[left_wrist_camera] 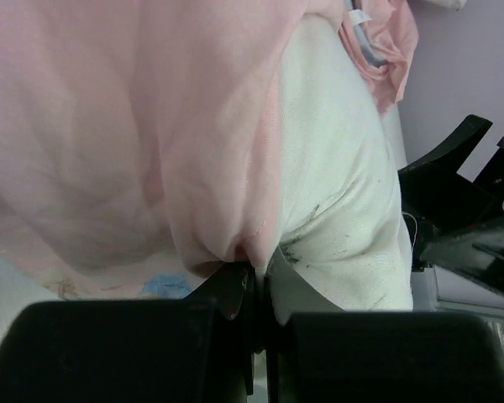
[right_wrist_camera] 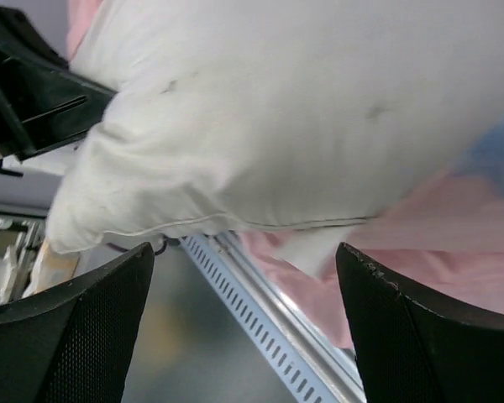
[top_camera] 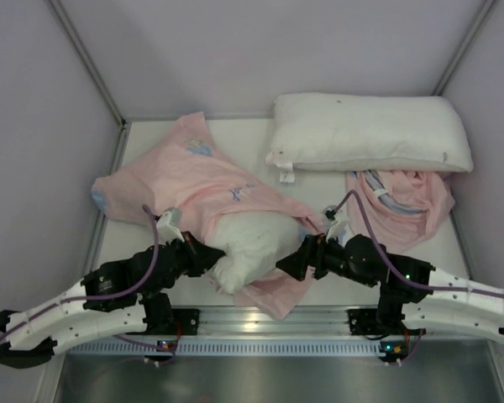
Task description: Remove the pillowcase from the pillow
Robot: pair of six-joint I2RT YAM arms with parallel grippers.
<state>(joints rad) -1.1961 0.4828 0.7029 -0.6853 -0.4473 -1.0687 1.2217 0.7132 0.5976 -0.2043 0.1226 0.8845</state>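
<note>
from my remote station: the pillowcase (top_camera: pixel 202 180) lies pink side up across the left half of the table (top_camera: pixel 315 186), bunched around the pillow (top_camera: pixel 248 239), whose bare white end pokes out of the open mouth toward the near edge. a patch of blue shows at the case's far-left corner. the left gripper (left_wrist_camera: pixel 256 281) has its jaws pressed together at that bare end, pinching the white pillow right where the pink hem meets it; the hem gathers into the same pinch, and i cannot tell whether it is caught too. dark creases fan out over the white cloth from the bite. the right gripper (right_wrist_camera: pixel 244 252) sits just beside the pillow's other near corner, fingers spread wide with nothing between them, the white corner hanging above the gap and a flap of pink case lying by the slotted rail (right_wrist_camera: pixel 265 332). at the back right a second pillow (top_camera: pixel 370 130) with a small tag (top_camera: pixel 284 175) lies flat, and a crumpled pink cloth (top_camera: pixel 407 206) sits in front of it.
</note>
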